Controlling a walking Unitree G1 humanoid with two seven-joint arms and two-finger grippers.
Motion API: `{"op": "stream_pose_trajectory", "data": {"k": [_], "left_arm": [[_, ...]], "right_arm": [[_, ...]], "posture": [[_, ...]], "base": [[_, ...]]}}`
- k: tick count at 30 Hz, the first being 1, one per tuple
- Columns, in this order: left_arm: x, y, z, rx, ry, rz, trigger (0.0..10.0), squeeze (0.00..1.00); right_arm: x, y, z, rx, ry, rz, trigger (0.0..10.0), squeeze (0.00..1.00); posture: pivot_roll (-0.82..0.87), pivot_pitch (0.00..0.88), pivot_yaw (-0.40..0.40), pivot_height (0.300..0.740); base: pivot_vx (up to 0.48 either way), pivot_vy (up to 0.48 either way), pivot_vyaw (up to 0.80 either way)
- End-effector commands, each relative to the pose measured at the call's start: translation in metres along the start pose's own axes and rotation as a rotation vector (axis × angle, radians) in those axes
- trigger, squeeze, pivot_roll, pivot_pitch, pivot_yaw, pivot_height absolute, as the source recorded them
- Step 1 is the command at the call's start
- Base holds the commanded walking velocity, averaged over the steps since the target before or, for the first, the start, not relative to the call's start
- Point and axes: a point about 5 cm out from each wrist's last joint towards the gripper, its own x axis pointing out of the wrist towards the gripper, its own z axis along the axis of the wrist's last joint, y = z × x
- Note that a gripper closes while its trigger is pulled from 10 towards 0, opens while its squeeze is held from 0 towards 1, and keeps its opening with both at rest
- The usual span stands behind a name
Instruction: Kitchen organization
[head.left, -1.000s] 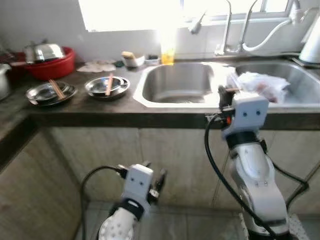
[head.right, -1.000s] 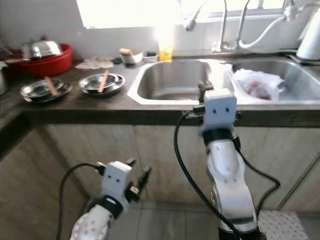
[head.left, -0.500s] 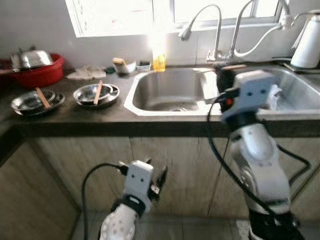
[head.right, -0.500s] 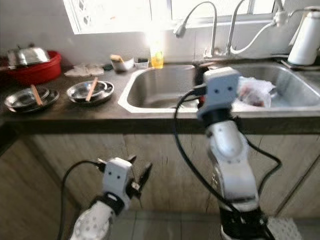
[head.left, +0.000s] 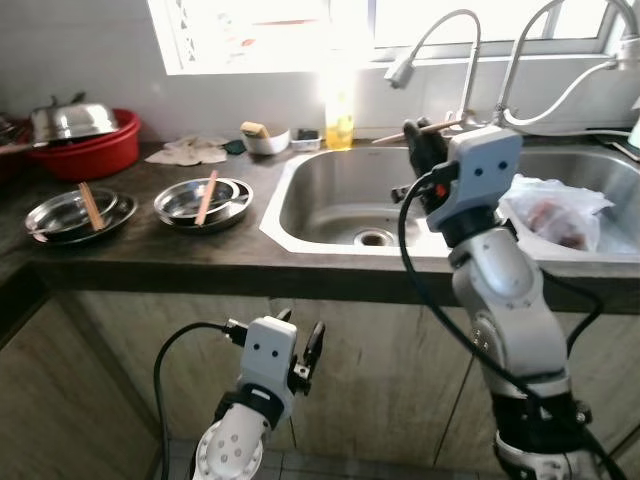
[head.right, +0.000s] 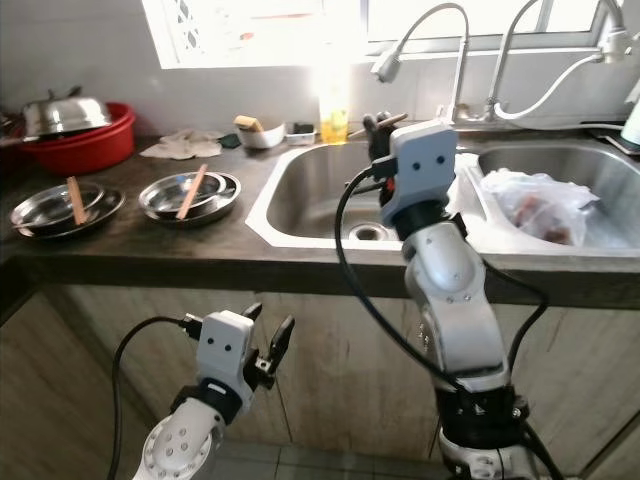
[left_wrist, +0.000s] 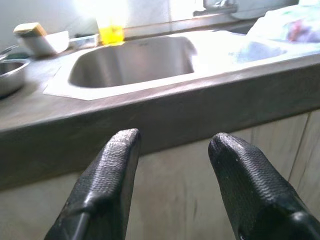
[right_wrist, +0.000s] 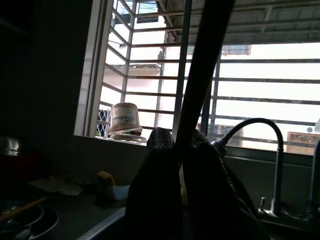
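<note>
My right gripper (head.left: 414, 134) is raised over the left sink basin (head.left: 340, 195), shut on a thin wooden chopstick (head.left: 440, 126). In the right wrist view the chopstick (right_wrist: 202, 70) runs up between the pressed fingers (right_wrist: 157, 165) against the bright window. Two steel plates sit on the dark counter to the left. The nearer plate (head.left: 190, 205) holds a chopstick (head.left: 208, 190), and so does the farther one (head.left: 55, 215), whose chopstick (head.left: 88, 205) lies across it. My left gripper (head.left: 300, 325) hangs low in front of the cabinet, open and empty, facing the counter edge (left_wrist: 165, 107).
A plastic bag with food (head.left: 555, 210) lies in the right basin. Two curved faucets (head.left: 440, 40) stand behind the sink. A red tub with a steel lid (head.left: 85, 135), a small dish (head.left: 265, 140) and a yellow bottle (head.left: 338, 105) line the back wall.
The camera has shifted. My right arm has risen a little above the sink, still holding the chopstick. The left arm stays low.
</note>
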Motion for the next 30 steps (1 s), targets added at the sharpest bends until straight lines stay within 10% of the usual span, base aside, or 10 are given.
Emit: {"op": "stream_pose_trajectory", "data": {"k": [1, 30], "left_arm": [[0.002, -0.002, 0.004, -0.005, -0.017, -0.013, 10.0, 0.00], [0.008, 0.003, 0.012, 0.011, -0.049, 0.003, 10.0, 0.00]], "right_arm": [[0.003, -0.007, -0.002, 0.003, 0.012, -0.019, 10.0, 0.00], [0.008, -0.010, -0.058, -0.016, 0.323, 0.050, 10.0, 0.00]], "posture": [[0.07, 0.005, 0.004, 0.740], [0.07, 0.018, -0.004, 0.740]], "base": [[0.330, 0.000, 0.00], [0.354, 0.000, 0.00]]}}
